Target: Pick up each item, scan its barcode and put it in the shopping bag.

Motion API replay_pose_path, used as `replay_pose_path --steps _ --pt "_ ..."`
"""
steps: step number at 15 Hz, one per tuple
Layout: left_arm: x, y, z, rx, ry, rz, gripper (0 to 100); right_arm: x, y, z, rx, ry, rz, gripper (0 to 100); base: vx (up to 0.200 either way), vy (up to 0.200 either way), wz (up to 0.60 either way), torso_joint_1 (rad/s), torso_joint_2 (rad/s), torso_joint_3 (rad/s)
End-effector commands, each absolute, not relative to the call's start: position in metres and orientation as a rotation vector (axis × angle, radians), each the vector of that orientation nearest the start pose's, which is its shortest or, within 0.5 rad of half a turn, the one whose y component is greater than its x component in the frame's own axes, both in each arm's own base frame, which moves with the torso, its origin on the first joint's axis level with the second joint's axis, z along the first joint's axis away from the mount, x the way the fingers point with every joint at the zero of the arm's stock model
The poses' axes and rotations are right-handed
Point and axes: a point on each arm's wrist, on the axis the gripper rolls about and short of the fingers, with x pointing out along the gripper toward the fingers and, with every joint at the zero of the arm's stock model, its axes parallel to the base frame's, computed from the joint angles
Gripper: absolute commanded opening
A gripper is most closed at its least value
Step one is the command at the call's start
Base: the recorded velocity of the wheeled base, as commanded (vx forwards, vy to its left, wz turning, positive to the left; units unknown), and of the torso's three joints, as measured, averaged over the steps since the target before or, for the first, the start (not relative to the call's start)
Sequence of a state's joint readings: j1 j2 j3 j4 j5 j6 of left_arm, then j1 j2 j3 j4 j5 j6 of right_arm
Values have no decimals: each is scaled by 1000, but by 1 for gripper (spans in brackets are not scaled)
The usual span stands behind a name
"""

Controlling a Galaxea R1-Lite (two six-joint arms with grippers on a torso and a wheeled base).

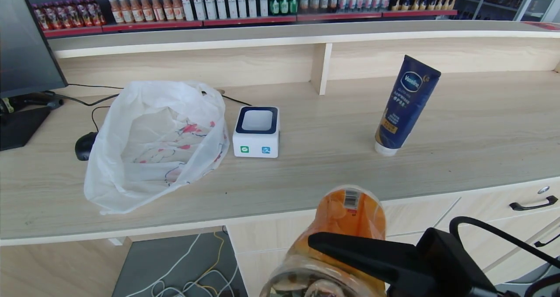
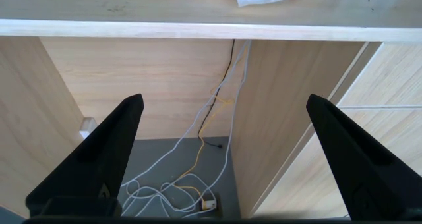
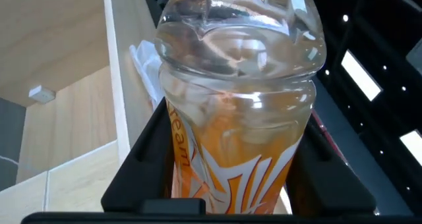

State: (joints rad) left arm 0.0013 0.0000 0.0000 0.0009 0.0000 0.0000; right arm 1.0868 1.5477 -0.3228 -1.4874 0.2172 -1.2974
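Note:
My right gripper (image 1: 345,249) is shut on a clear bottle with an orange label (image 1: 345,227), held tilted in front of the counter's near edge, its barcode facing up. In the right wrist view the bottle (image 3: 237,118) sits between the two black fingers (image 3: 142,158). A white scanner box (image 1: 257,132) stands on the counter beside an open white shopping bag (image 1: 157,144). A dark blue tube (image 1: 404,106) stands cap-down on the counter to the right. My left gripper (image 2: 224,158) is held open in front of the counter's edge, with nothing between its fingers.
A black mouse (image 1: 84,146) and a monitor (image 1: 26,39) sit at the counter's left end. A raised wooden ledge (image 1: 280,34) runs behind, with bottle shelves beyond. Loose cables (image 2: 198,178) lie on the floor under the counter. Drawers with black handles (image 1: 531,205) are at the right.

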Motion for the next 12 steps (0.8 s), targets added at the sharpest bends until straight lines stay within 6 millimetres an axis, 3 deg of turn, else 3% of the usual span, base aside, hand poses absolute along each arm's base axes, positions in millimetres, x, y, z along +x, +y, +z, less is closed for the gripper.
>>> replay_pose_path --steps 1,4,6,12 --pt "-23 0 75 0 0 0 100 104 192 194 -992 -1047 867 0 0 0 0 0 0 0" --pt "-23 0 75 0 2 2 100 104 191 197 -1018 -1072 836 0 0 0 0 0 0 0" --pt "-23 0 75 0 2 2 100 107 194 219 -978 -1131 774 0 0 0 0 0 0 0" --pt "-23 0 75 0 2 0 100 101 189 219 -994 -1147 783 0 0 0 0 0 0 0"
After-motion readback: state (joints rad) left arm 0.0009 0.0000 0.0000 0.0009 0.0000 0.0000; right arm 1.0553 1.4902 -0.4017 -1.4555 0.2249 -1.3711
